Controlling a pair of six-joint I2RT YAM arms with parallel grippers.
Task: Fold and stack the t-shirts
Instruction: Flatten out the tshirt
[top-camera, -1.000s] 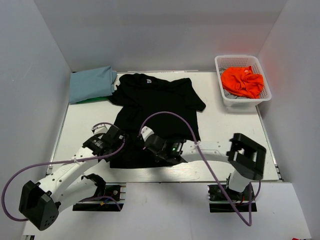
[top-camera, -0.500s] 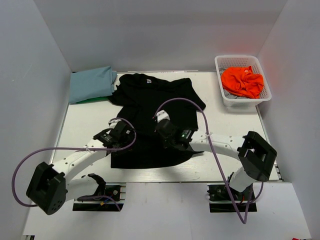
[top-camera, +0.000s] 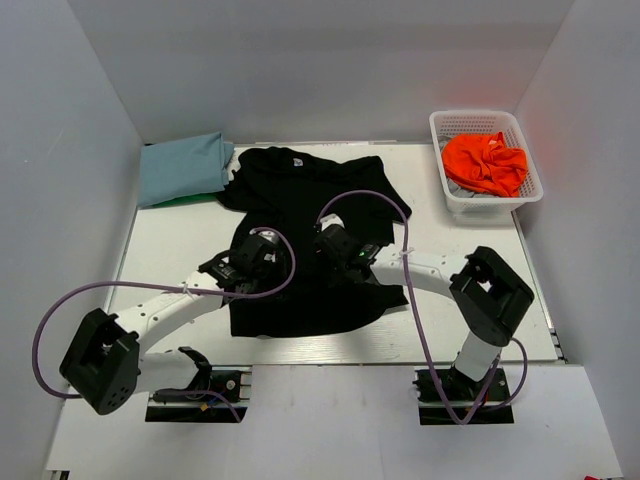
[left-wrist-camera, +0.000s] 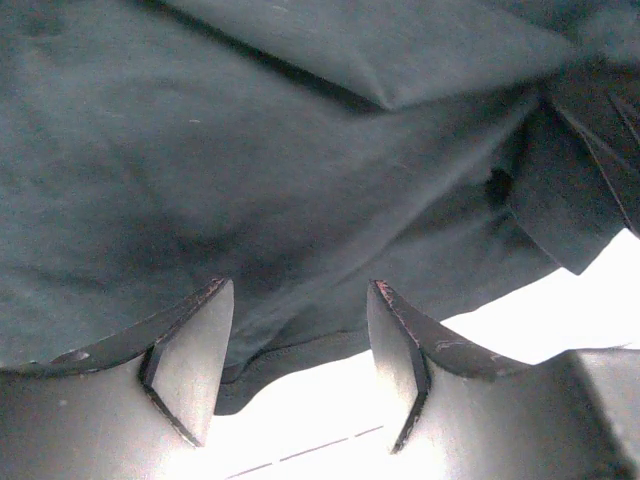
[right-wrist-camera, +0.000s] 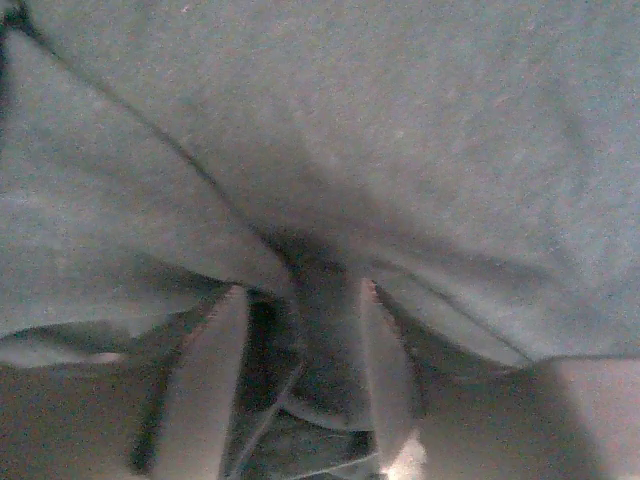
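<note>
A large black t-shirt (top-camera: 300, 190) lies spread across the middle of the table, collar at the far side. My left gripper (top-camera: 260, 252) hovers just above its left half. In the left wrist view that gripper (left-wrist-camera: 300, 300) is open, with the shirt's hem (left-wrist-camera: 290, 350) lying loose beneath the fingers over white table. My right gripper (top-camera: 335, 243) sits on the shirt's middle. Close up, the right gripper (right-wrist-camera: 302, 300) has its jaws apart around a loose ridge of black cloth (right-wrist-camera: 400, 120). A folded light blue t-shirt (top-camera: 185, 165) lies on a green one (top-camera: 185, 200) at the far left. An orange t-shirt (top-camera: 485, 162) fills the basket.
The white mesh basket (top-camera: 450, 195) stands at the far right corner. White walls close in the table on three sides. Purple cables loop from both arms over the black shirt. Bare table (top-camera: 170, 250) shows left of the shirt and to its right (top-camera: 470, 260).
Both grippers moved from the shirt's near hem toward its middle. The right gripper went from shut to open, and the left jaws widened a little.
</note>
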